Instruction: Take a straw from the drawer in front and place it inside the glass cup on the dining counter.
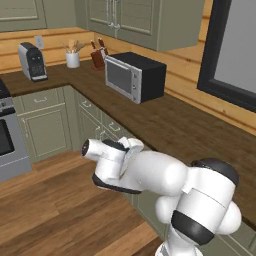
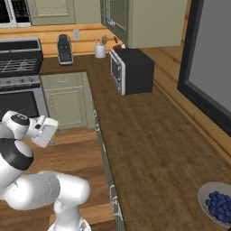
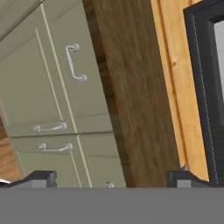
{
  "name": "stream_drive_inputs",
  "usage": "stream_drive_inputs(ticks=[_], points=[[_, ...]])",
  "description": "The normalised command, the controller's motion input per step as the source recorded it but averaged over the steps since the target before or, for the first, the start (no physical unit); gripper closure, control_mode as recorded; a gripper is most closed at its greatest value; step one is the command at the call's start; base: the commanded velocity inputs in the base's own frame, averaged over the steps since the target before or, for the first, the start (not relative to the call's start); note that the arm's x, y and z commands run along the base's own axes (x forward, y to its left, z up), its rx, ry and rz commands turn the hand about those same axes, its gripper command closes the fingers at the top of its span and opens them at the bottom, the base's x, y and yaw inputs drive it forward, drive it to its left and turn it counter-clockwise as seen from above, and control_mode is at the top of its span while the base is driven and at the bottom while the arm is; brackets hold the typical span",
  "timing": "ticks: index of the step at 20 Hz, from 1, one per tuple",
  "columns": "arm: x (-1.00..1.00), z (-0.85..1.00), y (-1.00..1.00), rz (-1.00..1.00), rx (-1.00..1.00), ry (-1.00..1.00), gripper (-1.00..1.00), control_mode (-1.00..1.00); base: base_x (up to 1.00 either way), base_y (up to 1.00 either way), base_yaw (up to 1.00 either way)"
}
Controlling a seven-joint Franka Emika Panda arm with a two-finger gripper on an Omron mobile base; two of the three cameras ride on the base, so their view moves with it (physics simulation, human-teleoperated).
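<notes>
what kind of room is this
A home kitchen, by the look of it. A dark wood countertop runs over green cabinets, with a microwave and a coffee machine standing on it, and a stove at the end of the run.

- The drawer (image 3: 41, 48) is sage-green with a silver bar handle; it is fully shut, and lies ahead of the open claw (image 3: 111, 177), beside the edge of the dark wood worktop (image 3: 131, 87).
</notes>
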Motion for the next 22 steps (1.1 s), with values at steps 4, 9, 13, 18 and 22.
stream_drive_inputs(ticks=[4, 9, 13, 18, 22], points=[[0.03, -0.33, -0.27, -0.22, -0.22, -0.13, -1.0, -1.0, 0.0, 0.0, 0.0], [0.09, -0.21, -0.28, -0.17, -0.19, -0.17, -1.0, -1.0, 0.0, 0.0, 0.0], [0.05, -0.16, -0.18, -0.15, -0.14, -0.15, -1.0, -1.0, 0.0, 0.0, 0.0], [0.02, -0.19, -0.13, -0.14, -0.1, -0.14, -1.0, -1.0, 0.0, 0.0, 0.0], [0.14, -0.13, -0.06, -0.13, -0.05, -0.1, -1.0, -1.0, 0.0, 0.0, 0.0]])
